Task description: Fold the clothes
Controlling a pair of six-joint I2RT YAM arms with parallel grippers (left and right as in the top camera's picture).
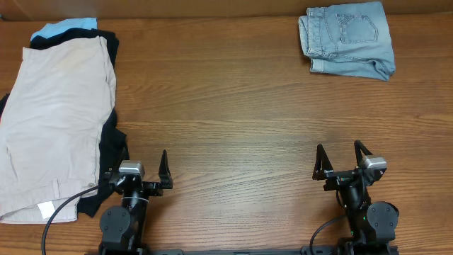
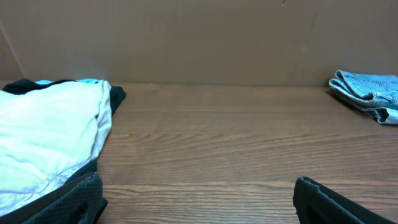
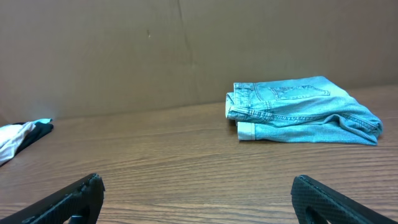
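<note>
Presumably soft and limp, the beige shorts want pinching at the waistband, while the left gripper and right gripper sit spread, empty.

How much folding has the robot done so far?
The denim shorts already sit folded at the far right. Nothing is in hand: the left gripper and right gripper are open and empty. The beige shorts lie spread out on the black garments, so folding them is left.
</note>
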